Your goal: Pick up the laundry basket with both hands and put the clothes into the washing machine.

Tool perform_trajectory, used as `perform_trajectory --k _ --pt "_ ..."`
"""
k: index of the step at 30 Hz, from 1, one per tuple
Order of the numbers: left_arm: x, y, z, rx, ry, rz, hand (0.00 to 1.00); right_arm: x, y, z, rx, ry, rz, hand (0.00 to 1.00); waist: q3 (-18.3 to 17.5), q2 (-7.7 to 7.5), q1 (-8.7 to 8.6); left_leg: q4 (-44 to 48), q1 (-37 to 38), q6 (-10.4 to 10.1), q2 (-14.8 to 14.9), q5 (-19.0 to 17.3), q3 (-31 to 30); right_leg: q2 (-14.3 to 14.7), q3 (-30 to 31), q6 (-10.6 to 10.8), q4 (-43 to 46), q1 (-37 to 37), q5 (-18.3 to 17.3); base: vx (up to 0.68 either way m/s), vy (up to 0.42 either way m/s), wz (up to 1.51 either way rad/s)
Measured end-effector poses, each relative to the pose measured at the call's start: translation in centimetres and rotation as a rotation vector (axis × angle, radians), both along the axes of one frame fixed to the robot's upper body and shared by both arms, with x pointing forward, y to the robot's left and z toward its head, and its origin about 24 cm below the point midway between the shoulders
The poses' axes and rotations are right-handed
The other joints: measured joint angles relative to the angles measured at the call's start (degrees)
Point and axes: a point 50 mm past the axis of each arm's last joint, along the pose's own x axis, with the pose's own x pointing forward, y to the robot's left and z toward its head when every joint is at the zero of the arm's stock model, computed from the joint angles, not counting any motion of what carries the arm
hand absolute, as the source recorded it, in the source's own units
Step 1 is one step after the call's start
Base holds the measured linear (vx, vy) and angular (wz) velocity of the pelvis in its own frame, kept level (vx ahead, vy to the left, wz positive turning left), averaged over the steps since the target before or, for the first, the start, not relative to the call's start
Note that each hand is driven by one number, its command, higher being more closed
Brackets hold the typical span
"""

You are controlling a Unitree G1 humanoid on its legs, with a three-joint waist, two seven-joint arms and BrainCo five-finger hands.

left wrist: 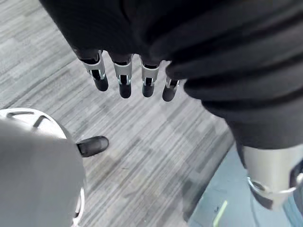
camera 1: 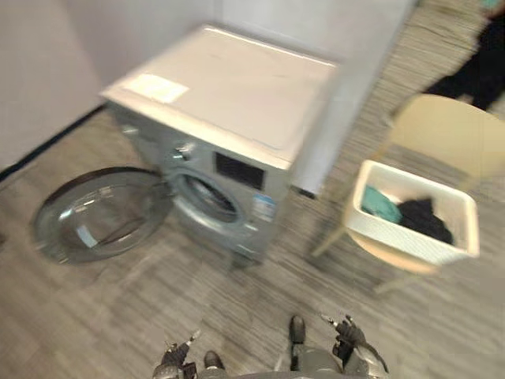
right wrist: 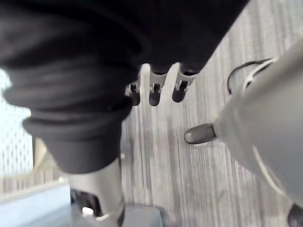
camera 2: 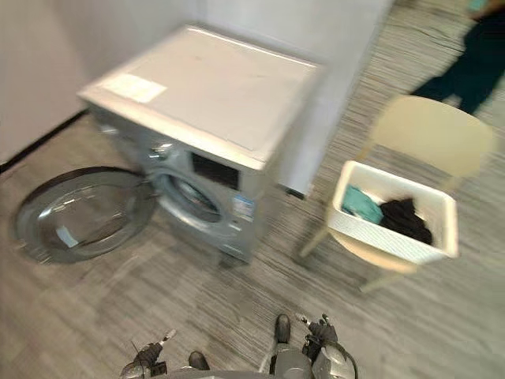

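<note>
- The left hand (camera 1: 175, 362) hangs low at the near edge of the floor (camera 1: 118, 316). In its wrist view the fingers (left wrist: 124, 78) point down in a loose, straight row, slightly apart, with grey striped floor past their dark tips and nothing in them.
- The right hand (camera 1: 347, 338) hangs low at the same near edge, well apart from the left. Its fingers (right wrist: 154, 92) are likewise relaxed and empty above the floor.
- Further in, the washing machine's round glass door (camera 1: 99, 213) is swung wide open toward the floor's left side.
- The door is hinged to the silver washing machine (camera 1: 229, 118), whose drum opening (camera 1: 207, 199) is uncovered.
- On the right side of the floor, well apart from both hands and from the machine, the white laundry basket (camera 1: 410, 237) sits on the seat of a pale beige chair (camera 1: 450, 134), at its front edge.
- In the basket lie a teal garment (camera 1: 381, 204) and, just beside it, a black garment (camera 1: 426, 217).
- The machine's back stands toward the pale wall (camera 1: 47, 63).
- At the far right corner is a person (camera 1: 481, 71) in dark clothing.
</note>
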Motion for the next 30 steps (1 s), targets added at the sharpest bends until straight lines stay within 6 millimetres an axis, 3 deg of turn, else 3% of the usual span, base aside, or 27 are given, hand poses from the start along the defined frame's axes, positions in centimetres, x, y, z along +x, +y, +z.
perform_trajectory --k 1,2,5,8,11,13,14,15,16,17,18,19,20,21,23,25,26,27,28,29,30 --pt "0.3 -0.3 0.1 -0.006 -0.013 0.001 0.0 -0.5 -0.4 -0.2 -0.002 0.021 -0.015 0.0 0.07 0.64 -0.4 0.0 0.24 -0.4 0.88 0.24 0.61 0.6 1.46 -0.26 0.23 -0.12 -0.47 0.07 -0.092 -0.33" --pt "0.7 -0.5 0.2 -0.009 -0.028 0.0 0.0 -1.8 -0.8 -0.6 0.009 0.069 -0.064 0.0 0.07 0.78 -0.91 0.45 1.06 -1.55 1.23 0.62 0.72 0.08 1.37 -1.82 3.08 -0.55 -5.71 0.09 -0.063 -0.19" --pt "-0.2 -2.0 -0.3 -0.058 -0.01 0.028 0.0 -3.0 -2.6 -0.6 -0.016 0.117 -0.138 0.0 -0.1 3.91 -0.53 -1.72 2.93 -4.2 2.75 2.18 1.13 2.6 -2.6 -0.87 1.5 -0.05 -7.42 0.05 -0.112 -0.31" --pt "-1.6 -2.7 -0.8 -0.083 0.031 0.042 0.0 -2.7 -3.0 -0.6 -0.007 0.117 -0.176 0.0 -0.36 6.23 -0.06 -2.56 3.68 -4.03 3.57 2.74 0.05 4.86 -3.51 -1.35 -1.22 1.27 -5.11 0.08 -0.082 -0.47" --pt "-1.5 -2.3 -0.7 -0.079 0.026 0.053 0.0 -2.3 -2.2 -0.7 0.018 0.107 -0.177 0.0 -0.29 5.65 -0.13 -0.62 5.36 -4.66 4.7 4.33 -0.26 5.88 -3.12 -1.95 -0.83 3.31 -6.22 0.09 -0.076 -0.1" --pt "-1.5 -1.4 -0.6 -0.057 0.022 0.058 0.0 -1.7 -1.7 -0.7 0.036 0.089 -0.184 0.0 -0.13 3.65 -0.36 7.63 3.66 -4.88 7.1 4.55 -1.57 5.55 -2.55 -2.43 -0.82 4.73 -7.43 0.08 -0.064 -0.08" --pt "-1.6 -1.1 -0.5 -0.048 0.023 0.062 0.0 -1.5 -1.5 -0.7 0.039 0.086 -0.173 0.0 0.02 3.43 -0.34 13.16 2.38 -4.83 8.95 4.53 -2.38 5.65 -1.81 -2.3 -0.7 5.14 -8.03 0.08 -0.053 -0.4" --pt "-2.0 -0.7 -0.6 -0.044 0.03 0.082 0.0 -1.1 -1.6 -0.6 0.029 0.074 -0.151 0.0 0.19 3.36 -0.19 22.75 -0.01 -2.35 12.56 4.6 -4.99 6.42 -0.54 -2.89 0.11 6.04 -8.89 0.08 -0.048 -0.54" --pt "-2.2 -0.6 -0.6 -0.046 0.033 0.097 0.0 -0.9 -1.7 -0.5 0.017 0.066 -0.137 0.0 0.51 3.56 0.06 27.69 -1.46 1.98 14.05 5.07 -7.23 6.9 0.51 -3.29 0.53 6.71 -9.57 0.17 -0.052 -0.77" --pt "-2.3 -0.3 -0.6 -0.04 0.023 0.115 0.0 -0.5 -1.9 -0.3 0.002 0.055 -0.121 0.0 1.11 4.55 0.64 35.14 -4.58 8.91 15.58 8.77 -12.32 7.55 2.42 -3.99 1.23 7.65 -10.67 0.19 -0.025 -0.87" --pt "-2.2 0.1 -0.4 -0.03 -0.005 0.146 0.0 0.2 -1.8 -0.1 -0.013 0.037 -0.103 0.0 1.85 3.99 1.42 42.03 -8.33 8.07 14.96 8.64 -19.23 7.4 5.26 -5.02 1.97 8.33 -11.45 0.22 0.038 -0.93" --pt "-1.7 -0.3 -0.3 -0.042 -0.026 0.17 0.0 0.9 -2.2 0.3 -0.035 0.013 -0.097 0.0 2.27 4.87 1.78 46.63 -11.87 4.33 11.59 2.06 -23.72 7.14 7.02 -5.24 2.6 8.03 -12.07 0.16 0.095 -0.85" --pt "-1.3 -0.9 -0.3 -0.062 -0.04 0.18 0.0 1.7 -2.6 0.6 -0.05 -0.008 -0.085 0.0 2.86 5.22 2.01 48.34 -14.97 2.66 6.28 -3.37 -27.73 6.3 9.22 -5.34 3.04 7.8 -12.57 0.18 0.133 -0.96" --pt "-1.3 -1.2 -0.3 -0.074 -0.048 0.189 0.0 2.4 -2.9 0.8 -0.063 -0.01 -0.056 0.0 3.26 5.29 2.87 45.73 -17.65 2.8 -0.21 -7.23 -30.15 5.38 11.9 -5.22 2.73 8.01 -12.69 0.15 0.105 -0.94" --pt "-1.8 -0.6 -0.3 -0.069 -0.045 0.214 0.0 2.8 -2.2 0.7 -0.057 -0.009 -0.022 0.0 3.43 5.5 3.14 35.96 -19.44 3.67 -2.58 -7.94 -28.75 5.1 13.1 -4.42 1.82 9.93 -13.18 0.22 0.129 -0.8" --pt "-1.9 -0.5 -0.2 -0.067 -0.05 0.236 0.0 3.1 -1.5 0.9 -0.055 -0.029 -0.015 0.0 4.17 5.38 3.08 24.49 -19.85 3.42 -2.44 -7.56 -27.84 4.56 13.86 -2.86 1.94 12.33 -14.82 0.27 0.176 -0.44" --pt "-2.0 -0.4 -0.2 -0.068 -0.054 0.252 0.0 3.5 -1.5 1.1 -0.068 -0.046 0.0 0.0 4.17 5.13 3.21 16.64 -19.97 1.7 -3.14 -6.21 -28.39 3.65 14.86 -1.65 2.27 12.95 -16.2 0.31 0.248 -0.44" --pt "-2.0 -0.6 -0.2 -0.072 -0.053 0.254 0.0 4.1 -1.5 1.4 -0.088 -0.068 0.033 0.0 4.08 5.01 3.6 13.12 -19.89 0.3 -4.45 -1.65 -30.66 2.61 16.44 -0.37 2.47 13.28 -17.47 0.34 0.282 -0.56" --pt "-2.0 -0.5 -0.3 -0.071 -0.05 0.254 0.0 4.4 -1.6 1.6 -0.097 -0.073 0.049 0.0 3.98 4.78 3.96 13.02 -19.66 1.11 -5.7 0.21 -31.44 1.99 17.61 0.12 2.4 13.29 -17.94 0.39 0.335 -0.65" --pt "-2.0 -0.5 -0.3 -0.072 -0.049 0.252 0.0 4.8 -1.3 1.7 -0.095 -0.08 0.066 0.0 3.69 4.23 4.13 13.43 -19.55 3.16 -7.8 0.36 -32.42 0.75 18.55 0.12 2.22 13.17 -18.47 0.41 0.329 -0.54" --pt "-2.1 0.0 -0.2 -0.059 -0.046 0.249 0.0 5.2 -0.6 1.6 -0.083 -0.084 0.086 0.0 3.47 3.42 3.95 14.9 -20.16 4.82 -8.87 -1.5 -32.14 -0.26 19.21 0.28 2.58 13.29 -18.13 0.41 0.319 -0.42"
